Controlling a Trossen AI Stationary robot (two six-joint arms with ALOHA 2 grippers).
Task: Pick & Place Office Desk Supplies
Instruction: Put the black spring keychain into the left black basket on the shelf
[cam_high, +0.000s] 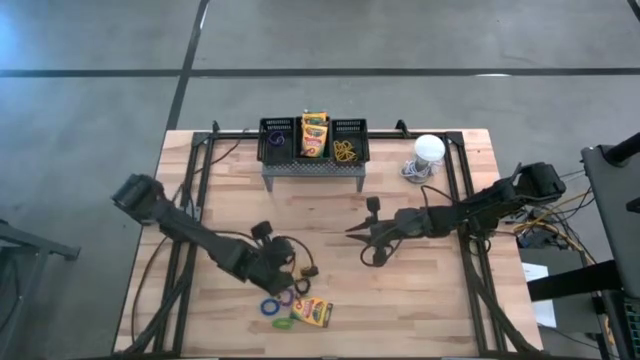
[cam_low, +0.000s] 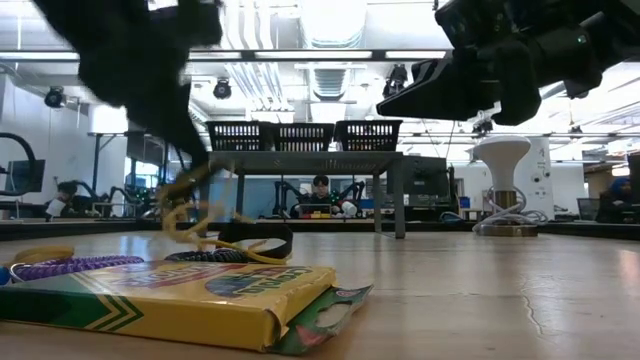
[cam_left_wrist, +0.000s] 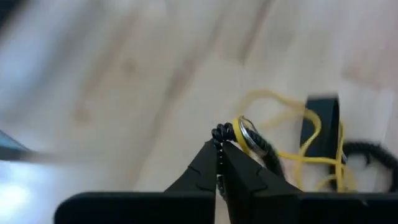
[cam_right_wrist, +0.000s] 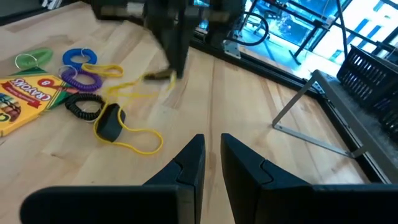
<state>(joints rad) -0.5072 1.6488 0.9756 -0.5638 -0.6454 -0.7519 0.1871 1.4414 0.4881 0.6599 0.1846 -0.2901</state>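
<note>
Loops of thin elastic are the job of the moment: the left pincer (cam_left_wrist: 219, 146) is pressed together on a yellow loop (cam_left_wrist: 298, 140), pinching it by a small metal ring and dark coil at one end, low over the near-left part of the surface (cam_high: 420, 300). The loop looks very light, limp and springy, so I judge it will dangle, swing and perhaps snag on its neighbours; holding it at the stiffer ring end seems the surest place. A black tab (cam_right_wrist: 109, 121) is threaded on a yellow loop lying on the surface and would trail if dragged.

Beside it lie a purple coil (cam_right_wrist: 83, 79), a blue coil (cam_right_wrist: 77, 57), a black coil (cam_right_wrist: 85, 106), a green loop (cam_right_wrist: 32, 59) and a crayon box (cam_high: 312, 312), flat, stiff and light, best taken across its thin edges.

At the far middle stand three mesh bins (cam_high: 314, 139) on a grey stand (cam_high: 312, 168); the middle one holds another crayon box (cam_high: 314, 133).

The right pincer (cam_right_wrist: 211, 155) waits mid-surface, fingers slightly spread and holding nothing.

Only the left wrist view shows the pinch point itself. The high view alone gives the bins' contents. The low view shows the yellow loop (cam_low: 205, 235) hanging down towards the surface, which the high view hides.
</note>
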